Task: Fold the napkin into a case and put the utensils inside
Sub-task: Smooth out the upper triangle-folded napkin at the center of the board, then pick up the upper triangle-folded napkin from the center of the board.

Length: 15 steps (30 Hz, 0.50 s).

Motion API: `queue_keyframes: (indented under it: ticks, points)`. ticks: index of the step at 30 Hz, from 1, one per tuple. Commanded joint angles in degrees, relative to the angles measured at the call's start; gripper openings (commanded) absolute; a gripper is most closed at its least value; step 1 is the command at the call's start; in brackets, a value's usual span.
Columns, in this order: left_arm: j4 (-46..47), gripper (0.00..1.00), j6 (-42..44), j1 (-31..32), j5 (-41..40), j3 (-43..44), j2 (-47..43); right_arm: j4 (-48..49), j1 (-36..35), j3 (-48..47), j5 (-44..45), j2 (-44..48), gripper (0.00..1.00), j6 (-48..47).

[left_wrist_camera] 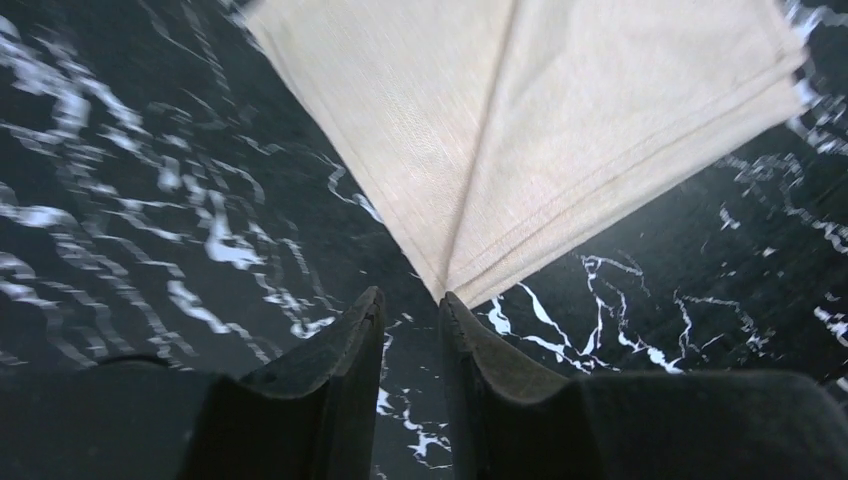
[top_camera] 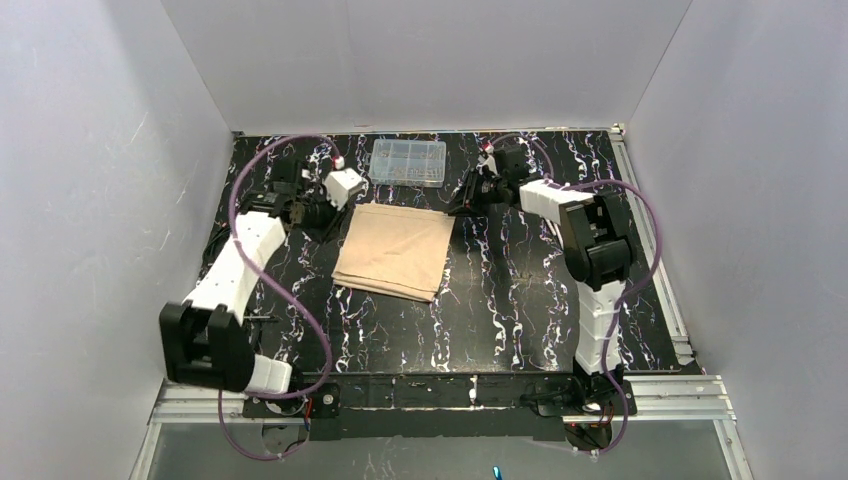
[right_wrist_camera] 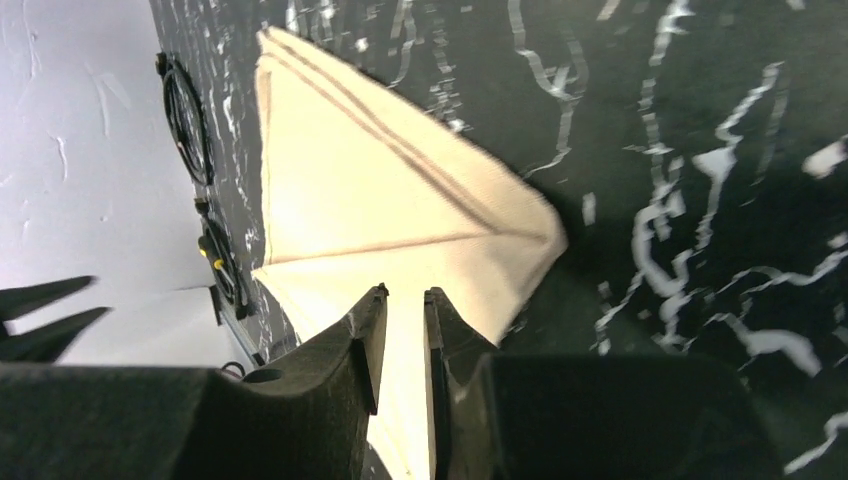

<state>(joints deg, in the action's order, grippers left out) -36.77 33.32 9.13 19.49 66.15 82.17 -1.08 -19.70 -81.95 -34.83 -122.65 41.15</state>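
Observation:
The beige napkin [top_camera: 395,250] lies folded into a layered rectangle in the middle of the black marbled table. My left gripper [top_camera: 322,214] is at its far left corner. In the left wrist view the jaws [left_wrist_camera: 412,300] stand a narrow gap apart and empty, with the napkin's corner [left_wrist_camera: 500,150] just ahead of the tips. My right gripper [top_camera: 462,203] is at the far right corner. In the right wrist view its jaws [right_wrist_camera: 406,296] stand a narrow gap apart over the napkin [right_wrist_camera: 380,190], with cloth showing through the gap. The utensils are partly in view under my right forearm.
A clear plastic compartment box [top_camera: 408,162] stands at the back of the table, just behind the napkin. Purple cables [top_camera: 250,180] loop around both arms. White walls close in the left, back and right sides.

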Motion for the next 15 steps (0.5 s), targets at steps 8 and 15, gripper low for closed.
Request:
queue_keyframes:
  ticks: [8, 15]
  points:
    - [-7.3, 0.98, -3.5, -1.4, -1.3, 8.5, -7.3, -18.8, -12.2, -5.1, 16.5, 19.0, 0.51, -23.1]
    - [-2.9, 0.96, 13.3, -1.6, 9.6, -4.6, -8.7, -18.2, -21.1, 5.6, 24.8, 27.4, 0.71, -40.3]
